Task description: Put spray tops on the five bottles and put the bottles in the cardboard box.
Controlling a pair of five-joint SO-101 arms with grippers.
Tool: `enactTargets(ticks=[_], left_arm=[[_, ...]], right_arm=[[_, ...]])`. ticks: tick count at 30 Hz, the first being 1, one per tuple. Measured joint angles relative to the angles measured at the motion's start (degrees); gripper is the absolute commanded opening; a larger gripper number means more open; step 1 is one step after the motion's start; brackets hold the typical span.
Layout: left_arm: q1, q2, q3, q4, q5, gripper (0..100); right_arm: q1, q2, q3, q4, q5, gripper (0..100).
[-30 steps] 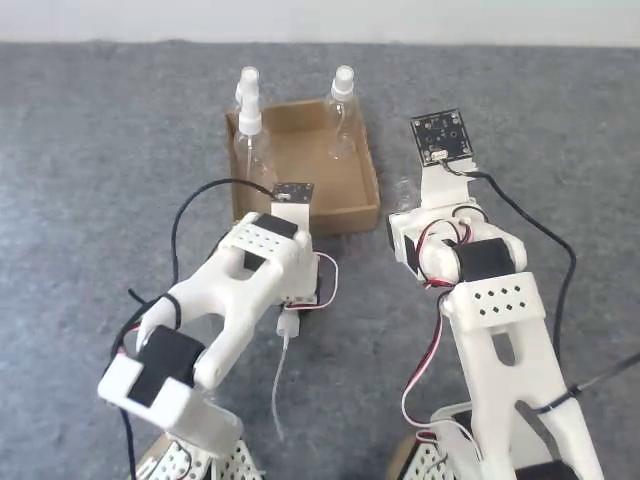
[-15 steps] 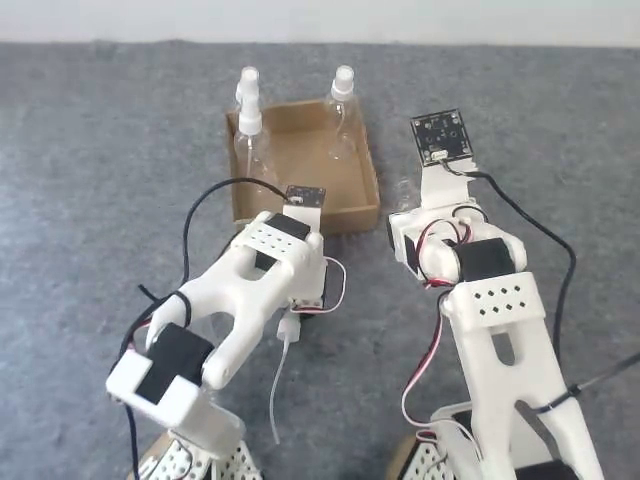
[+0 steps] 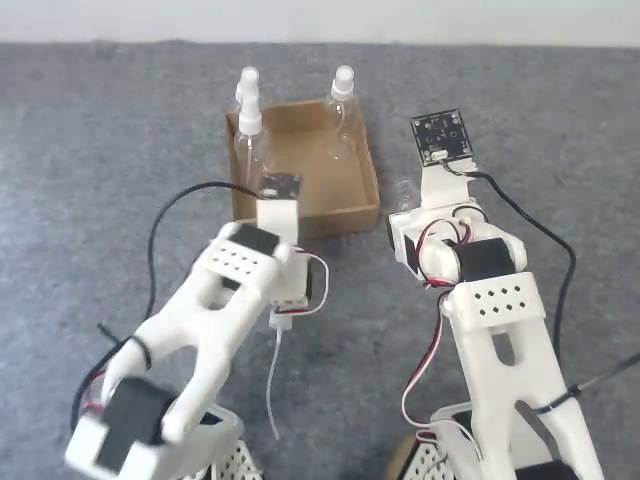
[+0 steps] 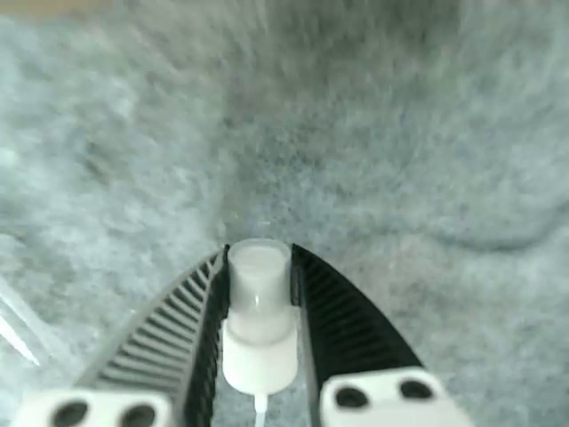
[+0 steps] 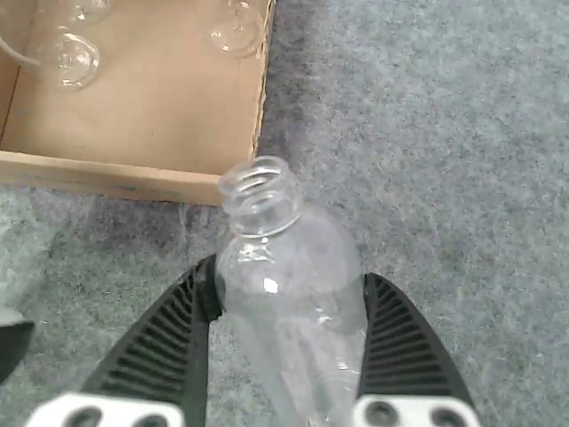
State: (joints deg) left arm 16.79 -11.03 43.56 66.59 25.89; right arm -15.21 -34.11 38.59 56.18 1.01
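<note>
My left gripper (image 4: pixel 258 253) is shut on a white spray top (image 4: pixel 258 307). In the high view that spray top (image 3: pixel 284 325) hangs under the left wrist in front of the cardboard box (image 3: pixel 340 215), its thin tube (image 3: pixel 274 385) trailing toward the table's near edge. My right gripper (image 5: pixel 289 276) is shut on a clear bottle (image 5: pixel 289 285) with an open neck and no top. This bottle stands on the carpet just outside the box's front right corner (image 5: pixel 240 182). Three bottles with spray tops (image 3: pixel 250 130) (image 3: pixel 248 82) (image 3: pixel 343 100) stand inside the box.
Grey carpet (image 3: pixel 100 180) covers the table all around the box. The right arm's body (image 3: pixel 480 290) rises to the right of the box, with cables looping beside it. The box floor (image 5: pixel 151 98) is bare between the bottle bases.
The left arm has swung its elbow down and left, and its wrist has edged closer to the box, still holding the spray top. The right arm has kept still.
</note>
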Motion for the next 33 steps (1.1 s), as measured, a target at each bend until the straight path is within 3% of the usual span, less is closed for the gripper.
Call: enactTargets(ticks=[9, 17, 25, 33], left_arm=[[-2.37, -6.15, 0.26, -0.09, 0.0, 1], [-2.73, -11.25, 0.44, 0.26, -2.29, 1], [-12.92, -20.22, 1.67, -0.7, -2.2, 1], [-14.33, -26.64, 1.67, -2.11, -2.81, 1]], right_arm=[[0.0, -0.79, 0.0, 0.26, 0.0, 7.6], [0.0, -11.25, 4.4, 2.29, 0.0, 7.6], [-3.43, -19.08, 11.43, -1.49, 0.0, 7.7], [-5.63, -21.36, 13.63, -3.16, 0.0, 7.6]])
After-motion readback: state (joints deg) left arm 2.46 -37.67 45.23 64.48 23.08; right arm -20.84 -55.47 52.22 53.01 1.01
